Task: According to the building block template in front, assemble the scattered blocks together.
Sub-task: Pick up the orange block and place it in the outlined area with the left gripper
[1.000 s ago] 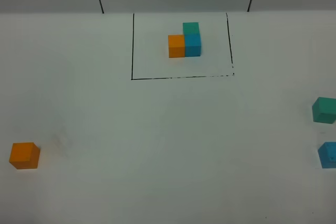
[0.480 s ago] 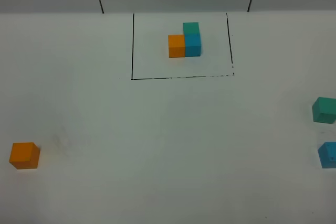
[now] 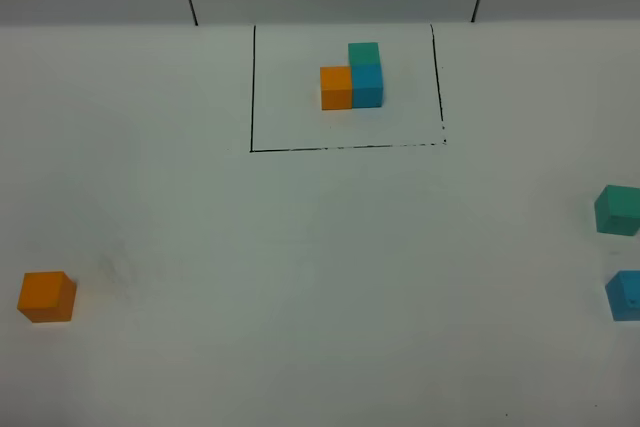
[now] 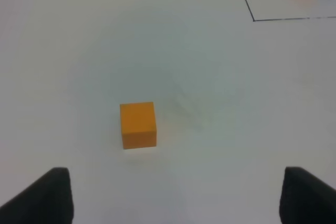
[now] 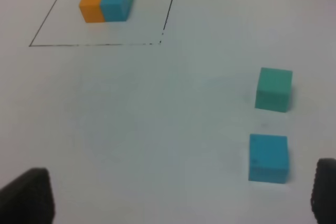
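White tabletop (image 3: pixel 300 277) filled the high view, with the building block template (image 3: pixel 352 77), teal-green behind blue and orange alongside, standing inside a thin black rectangle (image 3: pixel 345 147) at upper centre of the frame. Well apart from it, the orange cube (image 3: pixel 46 296) sat alone at the lower left edge, while the teal-green cube (image 3: pixel 618 209) and the sky-blue cube (image 3: pixel 625 295) lay near each other, not touching, at the right edge. Both the left gripper (image 4: pixel 178 198) and the right gripper (image 5: pixel 176 192) had their jaws spread wide, holding nothing.
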`<state>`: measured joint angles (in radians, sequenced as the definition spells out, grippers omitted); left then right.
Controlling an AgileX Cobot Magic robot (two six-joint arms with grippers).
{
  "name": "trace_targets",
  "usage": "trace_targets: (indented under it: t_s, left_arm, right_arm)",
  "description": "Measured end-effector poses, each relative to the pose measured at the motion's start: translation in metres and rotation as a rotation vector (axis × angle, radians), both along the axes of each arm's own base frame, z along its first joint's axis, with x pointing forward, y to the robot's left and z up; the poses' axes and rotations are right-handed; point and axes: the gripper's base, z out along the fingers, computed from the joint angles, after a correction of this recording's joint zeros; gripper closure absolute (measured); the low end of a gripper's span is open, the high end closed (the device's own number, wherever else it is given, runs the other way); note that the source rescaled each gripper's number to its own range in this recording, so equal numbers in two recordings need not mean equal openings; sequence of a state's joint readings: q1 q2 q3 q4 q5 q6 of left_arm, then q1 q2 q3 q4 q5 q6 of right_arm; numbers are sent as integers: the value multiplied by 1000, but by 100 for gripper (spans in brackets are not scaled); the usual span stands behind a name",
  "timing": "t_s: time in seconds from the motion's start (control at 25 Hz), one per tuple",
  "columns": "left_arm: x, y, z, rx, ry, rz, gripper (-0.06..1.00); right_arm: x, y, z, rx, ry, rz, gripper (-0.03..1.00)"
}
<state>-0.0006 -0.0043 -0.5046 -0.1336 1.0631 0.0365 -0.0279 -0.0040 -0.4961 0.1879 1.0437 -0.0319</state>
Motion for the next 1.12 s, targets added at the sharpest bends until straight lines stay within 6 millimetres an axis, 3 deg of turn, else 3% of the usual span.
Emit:
trace_targets:
  t_s: [0.2,0.36,0.56,0.76,0.96,1.12]
  left_arm:
    - [7,3,0,3,52,35,25]
    - [30,8,0,21,203,91,25]
    - [74,14,10,99,400,123,25]
    - [141,15,16,115,563,116,25]
    - [197,13,-18,112,794,104,19]
    - [221,12,-50,110,919,96,8]
  right_arm:
    - [0,0,0,1,1,1,-3]
    - [0,0,0,1,1,1,-3]
    - [0,0,0,1,1,1,-3]
    - [0,0,0,2,2,2,-3]
    - [0,0,0,2,2,2,-3]
    - [0,0,0,2,2,2,-3]
